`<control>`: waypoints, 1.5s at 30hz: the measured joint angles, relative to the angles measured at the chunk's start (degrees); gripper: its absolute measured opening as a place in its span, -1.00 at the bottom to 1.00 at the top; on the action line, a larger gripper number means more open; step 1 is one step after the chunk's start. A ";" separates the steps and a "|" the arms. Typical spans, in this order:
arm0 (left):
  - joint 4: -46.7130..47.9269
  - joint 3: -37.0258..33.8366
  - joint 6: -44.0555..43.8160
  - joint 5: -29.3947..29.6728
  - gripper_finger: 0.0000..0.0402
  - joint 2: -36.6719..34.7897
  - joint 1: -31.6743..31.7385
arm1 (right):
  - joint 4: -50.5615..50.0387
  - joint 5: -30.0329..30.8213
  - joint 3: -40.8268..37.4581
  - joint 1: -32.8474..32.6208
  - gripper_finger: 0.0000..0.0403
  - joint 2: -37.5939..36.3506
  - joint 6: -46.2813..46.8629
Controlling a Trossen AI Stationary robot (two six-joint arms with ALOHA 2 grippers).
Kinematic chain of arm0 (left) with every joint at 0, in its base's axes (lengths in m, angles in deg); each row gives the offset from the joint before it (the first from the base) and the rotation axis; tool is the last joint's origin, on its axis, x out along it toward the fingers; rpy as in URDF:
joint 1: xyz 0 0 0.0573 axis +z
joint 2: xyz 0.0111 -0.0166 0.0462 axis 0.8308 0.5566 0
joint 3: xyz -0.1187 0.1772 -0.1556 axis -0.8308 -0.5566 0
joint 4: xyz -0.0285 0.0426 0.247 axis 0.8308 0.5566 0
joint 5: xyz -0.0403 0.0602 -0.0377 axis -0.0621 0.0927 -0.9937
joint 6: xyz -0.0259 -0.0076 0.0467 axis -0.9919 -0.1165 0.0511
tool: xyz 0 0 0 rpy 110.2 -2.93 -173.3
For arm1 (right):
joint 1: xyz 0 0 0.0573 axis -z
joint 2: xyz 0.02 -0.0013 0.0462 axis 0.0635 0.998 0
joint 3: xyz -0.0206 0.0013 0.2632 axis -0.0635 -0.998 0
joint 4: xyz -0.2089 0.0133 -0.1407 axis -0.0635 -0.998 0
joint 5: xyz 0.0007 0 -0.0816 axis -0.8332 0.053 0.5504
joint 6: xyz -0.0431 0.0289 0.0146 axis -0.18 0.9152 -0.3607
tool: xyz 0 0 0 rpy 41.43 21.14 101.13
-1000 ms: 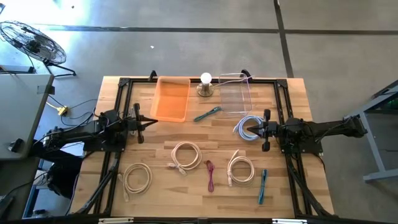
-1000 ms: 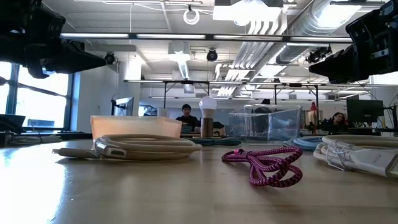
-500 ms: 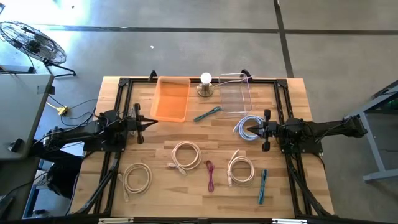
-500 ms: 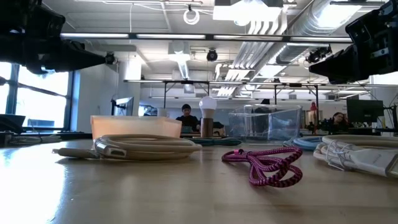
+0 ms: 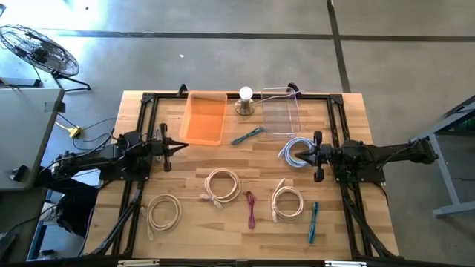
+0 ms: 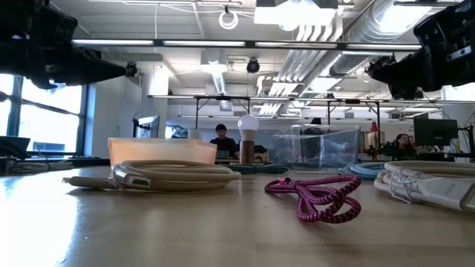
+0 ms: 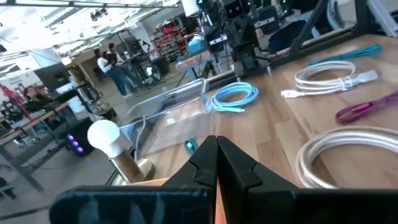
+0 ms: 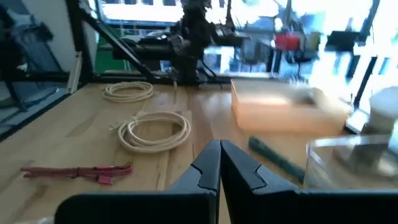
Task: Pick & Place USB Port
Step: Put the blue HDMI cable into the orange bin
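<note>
Nothing picked yet, we're at the very start: both arms parked over the table, no cable in hand.

Left to right in the high view:
- Left gripper (image 5: 177,147) hovers at the left side, just short of the orange bin (image 5: 203,117). Left wrist view shows its fingers pressed together, holding nothing.
- Cream coil (image 5: 163,211) lies near the front left, white coil (image 5: 222,185) mid-table, magenta cable (image 5: 251,208) just right of it.
- Bulb on its stand (image 5: 245,101) sits between the orange bin and the clear bin (image 5: 281,110) at the back; a teal cable (image 5: 247,136) lies in front of them.
- Second white coil (image 5: 287,201) front right, another teal cable (image 5: 314,221) beside it.
- Light blue USB cable (image 5: 294,150) lies just in front of the clear bin, right under the right gripper (image 5: 300,155). Its fingers are closed too, empty.

We read the blue cable as the likely first target, though we can't tell which cable is meant. Next move calls for the right gripper to open, drop onto the coil and grab several loops, else the coil unwinds on lift. Then place in a bin; which one we can't tell.
</note>
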 joint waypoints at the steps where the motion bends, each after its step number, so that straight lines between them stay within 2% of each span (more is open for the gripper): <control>1: 0.14 0.06 -0.04 -0.76 -1.00 0.00 -0.01 | 0.52 -0.04 0.15 0.00 -0.99 0.02 -1.98; 6: 1.44 0.34 1.86 -3.76 -1.00 0.00 -0.02 | 1.24 6.39 4.33 0.09 -0.98 0.12 -3.55; 10: 1.75 0.37 2.02 -3.91 -1.00 -0.01 0.01 | -4.79 6.85 11.37 -0.84 -0.96 2.39 -8.80; 15: 1.91 0.39 2.00 -4.19 -1.00 -0.02 -0.02 | -8.68 13.15 20.85 -4.54 -0.99 11.67 -18.26; 19: 2.04 0.39 1.58 -4.28 -1.00 0.00 0.00 | -17.33 22.12 31.62 -7.10 -0.99 22.69 -18.57; 26: 2.36 0.39 2.45 -2.76 -1.00 -0.01 -0.02 | -45.89 28.20 51.85 -9.29 -1.00 42.01 -5.31; 32: 2.74 0.34 4.96 0.59 -1.00 0.00 -0.02 | -67.24 25.62 62.81 -9.46 -0.99 53.56 10.75; 34: 2.88 0.34 4.60 0.79 -1.00 0.00 -0.02 | -70.87 23.56 64.31 -9.38 -0.99 55.81 15.77; 40: 2.68 0.32 5.87 0.58 -1.00 -0.02 -0.02 | -71.83 15.41 63.32 -9.38 -0.97 59.13 28.55; 45: 2.74 0.28 6.10 1.32 -1.00 -0.02 0.01 | -72.75 13.77 61.77 -9.35 -0.78 59.69 33.98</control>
